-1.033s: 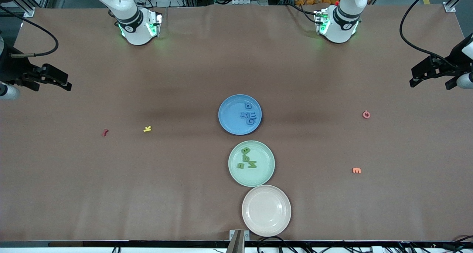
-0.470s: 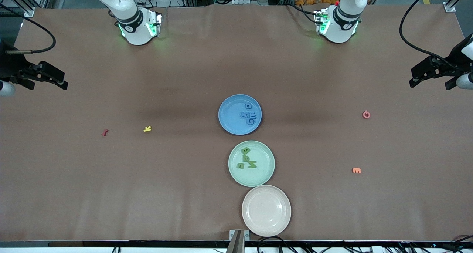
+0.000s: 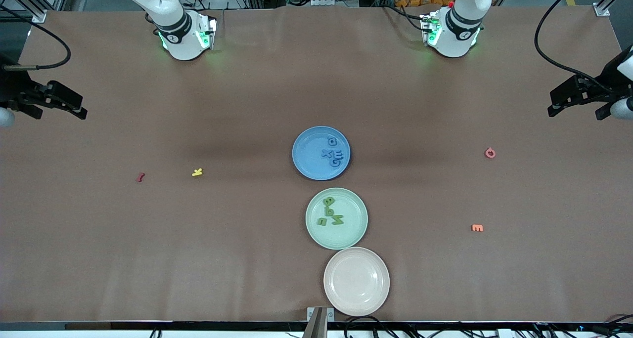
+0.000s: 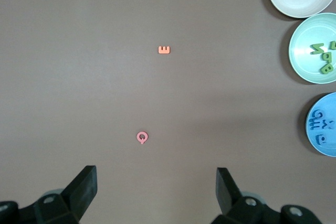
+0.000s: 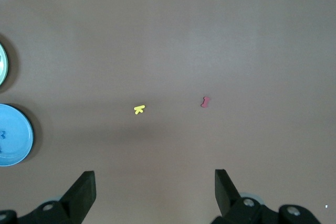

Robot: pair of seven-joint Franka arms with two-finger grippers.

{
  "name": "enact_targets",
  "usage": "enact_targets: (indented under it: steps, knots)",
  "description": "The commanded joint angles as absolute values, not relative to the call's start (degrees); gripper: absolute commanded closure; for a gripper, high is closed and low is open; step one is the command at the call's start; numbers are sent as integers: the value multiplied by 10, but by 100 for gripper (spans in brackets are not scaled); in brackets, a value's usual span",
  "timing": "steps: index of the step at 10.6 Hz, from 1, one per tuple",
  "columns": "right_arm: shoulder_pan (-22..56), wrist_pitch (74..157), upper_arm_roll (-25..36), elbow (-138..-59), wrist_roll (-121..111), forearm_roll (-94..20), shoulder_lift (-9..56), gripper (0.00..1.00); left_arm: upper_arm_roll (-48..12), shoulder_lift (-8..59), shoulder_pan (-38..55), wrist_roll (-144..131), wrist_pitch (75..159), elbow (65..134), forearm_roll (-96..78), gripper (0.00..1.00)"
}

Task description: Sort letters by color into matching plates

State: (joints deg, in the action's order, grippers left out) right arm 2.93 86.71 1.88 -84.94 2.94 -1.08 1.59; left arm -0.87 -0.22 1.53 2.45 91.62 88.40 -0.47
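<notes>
Blue plate (image 3: 321,153): mid-table, well apart from both grippers, farther from the front camera than the green plate; its rim also shows in the left wrist view (image 4: 321,124) and the right wrist view (image 5: 14,135)
Blue letters (image 3: 333,152): four, all lying in the blue plate, bunched toward the left arm's side of it
Green plate (image 3: 336,218): just beside the blue plate, nearer the front camera; seen from the left wrist too (image 4: 315,48)
Green letters (image 3: 330,211): four, all in the green plate, clustered together
White plate (image 3: 356,281): nearest the front camera, just beside the green plate
Left gripper (image 3: 576,98): up in the air over the left arm's end of the table, fingers (image 4: 84,190) spread wide, holding nothing — the arm waits
Right gripper (image 3: 54,101): over the right arm's end of the table, fingers (image 5: 84,190) spread wide, holding nothing
Pink Q (image 3: 490,152): on the bare table, the loose letter closest to the left gripper; in view between its fingers from the left wrist (image 4: 142,138)
Orange E (image 3: 477,228): on the table farther out from the left gripper than the Q, nearer the front camera
Yellow letter (image 3: 197,172): on the table out ahead of the right gripper, between it and the blue plate
Red letter (image 3: 141,177): near the yellow letter, toward the right arm's end — both show in the right wrist view, apart from each other
</notes>
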Motion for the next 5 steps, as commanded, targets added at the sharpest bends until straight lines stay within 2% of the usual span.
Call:
enact_targets:
  steps: [1, 5]
  knots:
    - [40, 886, 27, -903, 23, -2, -27, 0, -9, -3, 13, 30, 918, 883, -17, 0]
    - [42, 886, 26, -901, 23, -3, -27, 0, -9, -3, 13, 30, 918, 882, -17, 0]
